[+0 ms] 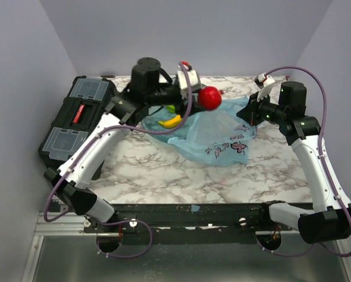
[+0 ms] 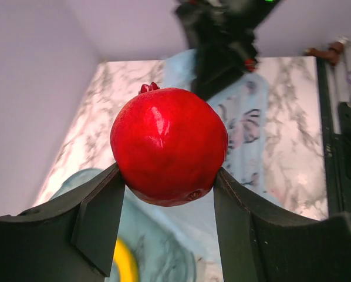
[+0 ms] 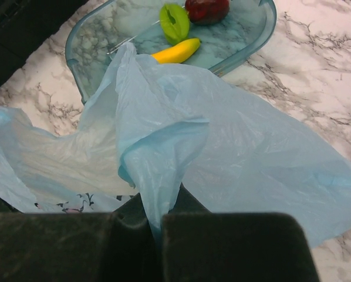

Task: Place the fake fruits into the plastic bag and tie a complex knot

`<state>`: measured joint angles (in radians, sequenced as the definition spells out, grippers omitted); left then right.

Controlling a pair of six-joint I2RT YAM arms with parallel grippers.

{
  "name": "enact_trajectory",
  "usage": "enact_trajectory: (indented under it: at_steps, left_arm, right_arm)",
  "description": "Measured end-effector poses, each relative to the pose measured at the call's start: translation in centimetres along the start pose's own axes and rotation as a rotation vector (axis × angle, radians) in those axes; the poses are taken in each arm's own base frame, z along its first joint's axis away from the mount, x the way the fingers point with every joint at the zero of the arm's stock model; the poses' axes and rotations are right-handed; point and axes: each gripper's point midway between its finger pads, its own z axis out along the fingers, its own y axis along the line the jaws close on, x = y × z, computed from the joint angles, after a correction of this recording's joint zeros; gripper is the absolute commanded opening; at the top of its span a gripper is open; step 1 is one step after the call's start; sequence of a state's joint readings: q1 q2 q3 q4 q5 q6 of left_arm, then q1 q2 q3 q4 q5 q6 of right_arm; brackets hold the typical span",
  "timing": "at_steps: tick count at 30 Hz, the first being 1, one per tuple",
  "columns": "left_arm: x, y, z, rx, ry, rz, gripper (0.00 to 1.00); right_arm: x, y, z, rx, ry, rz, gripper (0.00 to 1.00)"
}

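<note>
My left gripper (image 1: 206, 98) is shut on the bright red round fruit (image 1: 209, 97), holding it in the air over the light-blue plastic bag (image 1: 216, 138); it shows in the middle of the left wrist view (image 2: 168, 144). My right gripper (image 1: 250, 107) is shut on a fold of the bag's rim (image 3: 158, 176) and holds it raised. The yellow banana (image 1: 171, 121), the green piece (image 1: 171, 109) and the dark maroon fruit (image 3: 206, 10) lie in the clear teal tray (image 3: 81, 41). No knot shows.
A black toolbox (image 1: 76, 120) stands at the table's left. The tray lies behind the bag, under the left arm. Purple cables loop round both arms. Grey walls close in the back and sides.
</note>
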<state>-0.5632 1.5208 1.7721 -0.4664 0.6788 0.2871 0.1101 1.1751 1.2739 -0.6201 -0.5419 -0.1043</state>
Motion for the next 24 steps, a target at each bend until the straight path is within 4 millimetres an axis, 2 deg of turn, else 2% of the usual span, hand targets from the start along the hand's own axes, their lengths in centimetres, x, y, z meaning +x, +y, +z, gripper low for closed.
enact_trajectory:
  at_steps: [1, 3, 6, 8, 9, 10, 12, 14, 16, 18, 21, 24]
  left_arm:
    - [-0.3, -1.7, 0.7, 0.048, -0.015, 0.02, 0.28]
    - [0.5, -4.7, 2.6, 0.135, -0.014, 0.041, 0.27]
    - [5.7, -6.6, 6.3, 0.203, 0.078, 0.014, 0.26]
    - [11.1, -7.5, 8.8, 0.226, 0.179, -0.006, 0.26]
    - [12.7, -7.7, 9.3, 0.226, 0.211, -0.008, 0.26]
    - [16.1, -8.3, 10.2, 0.234, 0.284, -0.008, 0.26]
    - [19.7, -9.1, 11.3, 0.242, 0.365, 0.012, 0.27]
    - [21.7, -9.7, 12.1, 0.249, 0.414, 0.057, 0.27]
    - [23.4, -10.5, 12.2, 0.266, 0.454, 0.115, 0.27]
    - [25.2, -11.6, 11.3, 0.3, 0.493, 0.166, 0.27]
    - [27.4, -12.7, 8.4, 0.35, 0.566, 0.204, 0.27]
    - [28.2, -12.6, 6.1, 0.366, 0.616, 0.211, 0.27]
  right_arm:
    - [0.0, 0.1, 0.0, -0.003, -0.001, 0.004, 0.01]
    - [-0.1, 0.2, 0.0, -0.007, -0.002, 0.01, 0.01]
    - [-0.1, 0.4, 0.0, -0.014, -0.003, 0.024, 0.0]
    - [-0.1, 0.5, 0.0, -0.021, -0.005, 0.03, 0.01]
    - [-0.1, 0.7, -0.1, -0.026, -0.006, 0.035, 0.01]
    - [-0.2, 0.8, -0.1, -0.03, -0.008, 0.039, 0.01]
    - [-0.3, 1.1, -0.2, -0.04, -0.013, 0.047, 0.01]
    - [-0.4, 1.3, -0.4, -0.048, -0.019, 0.054, 0.01]
    - [-0.6, 1.5, -0.6, -0.049, -0.025, 0.06, 0.01]
    - [-0.7, 1.6, -0.8, -0.046, -0.029, 0.063, 0.01]
    - [-1.3, 1.4, -1.0, -0.032, -0.039, 0.063, 0.01]
    - [-2.1, 1.3, -1.3, -0.017, -0.058, 0.05, 0.01]
